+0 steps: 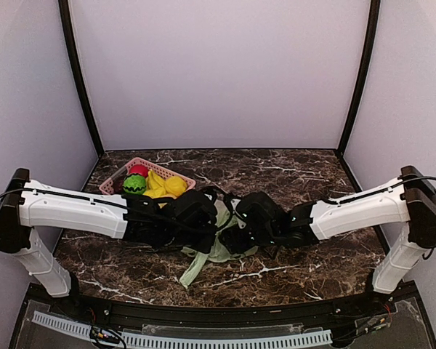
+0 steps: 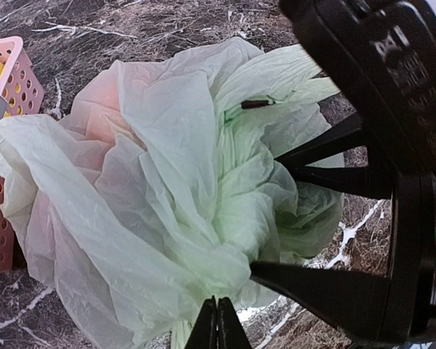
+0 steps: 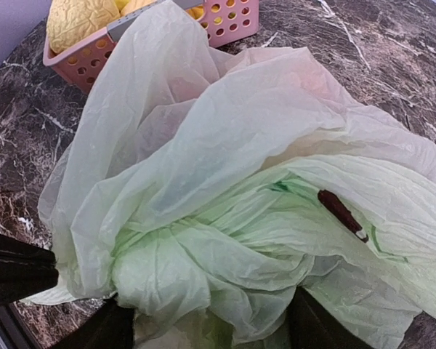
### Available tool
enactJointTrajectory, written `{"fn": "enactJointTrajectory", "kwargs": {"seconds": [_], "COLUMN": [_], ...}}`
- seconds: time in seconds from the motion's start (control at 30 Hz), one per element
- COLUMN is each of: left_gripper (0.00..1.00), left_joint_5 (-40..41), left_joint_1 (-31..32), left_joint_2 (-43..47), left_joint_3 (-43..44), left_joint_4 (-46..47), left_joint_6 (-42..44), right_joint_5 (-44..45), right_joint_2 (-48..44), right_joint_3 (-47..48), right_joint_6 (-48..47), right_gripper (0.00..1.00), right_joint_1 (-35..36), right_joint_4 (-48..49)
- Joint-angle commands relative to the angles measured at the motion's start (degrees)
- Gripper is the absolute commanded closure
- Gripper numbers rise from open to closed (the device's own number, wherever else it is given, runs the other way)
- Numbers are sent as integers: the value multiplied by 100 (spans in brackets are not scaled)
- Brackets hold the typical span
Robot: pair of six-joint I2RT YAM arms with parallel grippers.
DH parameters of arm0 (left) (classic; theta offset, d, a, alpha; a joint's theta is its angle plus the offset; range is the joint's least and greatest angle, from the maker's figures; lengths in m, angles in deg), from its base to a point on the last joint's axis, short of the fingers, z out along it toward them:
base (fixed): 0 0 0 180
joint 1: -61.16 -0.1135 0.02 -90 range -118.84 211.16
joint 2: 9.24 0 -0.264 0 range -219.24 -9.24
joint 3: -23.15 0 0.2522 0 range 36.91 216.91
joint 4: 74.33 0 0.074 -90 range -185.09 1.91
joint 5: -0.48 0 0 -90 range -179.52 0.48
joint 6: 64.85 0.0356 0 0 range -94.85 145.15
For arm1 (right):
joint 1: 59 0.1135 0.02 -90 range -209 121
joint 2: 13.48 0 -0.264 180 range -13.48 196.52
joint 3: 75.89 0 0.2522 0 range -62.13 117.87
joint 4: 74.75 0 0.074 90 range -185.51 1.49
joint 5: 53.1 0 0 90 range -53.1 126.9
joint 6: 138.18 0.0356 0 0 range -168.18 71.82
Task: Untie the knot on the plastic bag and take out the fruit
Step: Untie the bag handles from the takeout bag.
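The plastic bag (image 3: 225, 145) lies crumpled at the centre of the dark marbled worktop (image 1: 291, 276), where the two arms meet. The right jaws stand spread, one finger (image 3: 105, 331) on each side of the bunched green lump at the lower middle of the right wrist view, the film against both. The left jaws are pressed together at the bottom centre of the left wrist view, tips at the bag's lower edge — whether any film is caught between them cannot be told. The fruit (image 2: 98, 116) is inside the bag, showing only as an orange-pink blush through the film.

A small dark brown sliver (image 3: 340, 212) of the worktop shows through a gap in the folds to the right of the lump. A pink basket (image 1: 117, 174) stands just beside the bag, toward the upper left in the overhead view, holding yellow, red and green pieces.

From above, the black wrists cover most of the bag — only a pale tail trails toward the bottom of the frame. The wrist views show the folds themselves. The right wrist view alone shows a pale yellow textured piece (image 3: 80, 22) in the basket.
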Motion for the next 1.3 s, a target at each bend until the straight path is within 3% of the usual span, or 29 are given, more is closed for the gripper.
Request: {"fn": "enactJointTrajectory", "kwargs": {"seconds": [0.0,0.13,0.3,0.37,0.5,0.63,1.07,1.17,1.27], "left_gripper": [99,94,88,81,53,39,21,20,31], "left_joint_5": [89,28,118,-35,-372,-670,-1497,-1394,-1229], "left_joint_1": [-43,-44,-132,-172,-219,-286,-585,-586,-588], "left_joint_2": [344,411,733,907,1095,993,342,232,180], "left_joint_3": [-133,-178,-115,-244,-396,-269,95,154,173], "left_joint_4": [-35,124,104,341,824,940,1093,972,920], "left_joint_6": [127,474,863,1143,1515,1790,1932,1955,1940], "right_joint_5": [249,90,33,-71,-379,-686,-960,-951,-950], "right_joint_2": [-13,-180,-495,-649,-900,-1099,-1263,-1284,-1290], "right_joint_3": [52,82,-28,-101,-280,-467,-676,-675,-675], "right_joint_6": [216,128,94,86,86,103,242,252,260], "right_gripper": [43,76,99,100,100,100,100,100,100], "right_joint_1": [47,47,-3,-52,-188,-330,-499,-501,-506], "right_joint_4": [-252,-232,-139,-54,156,348,553,569,570]}}
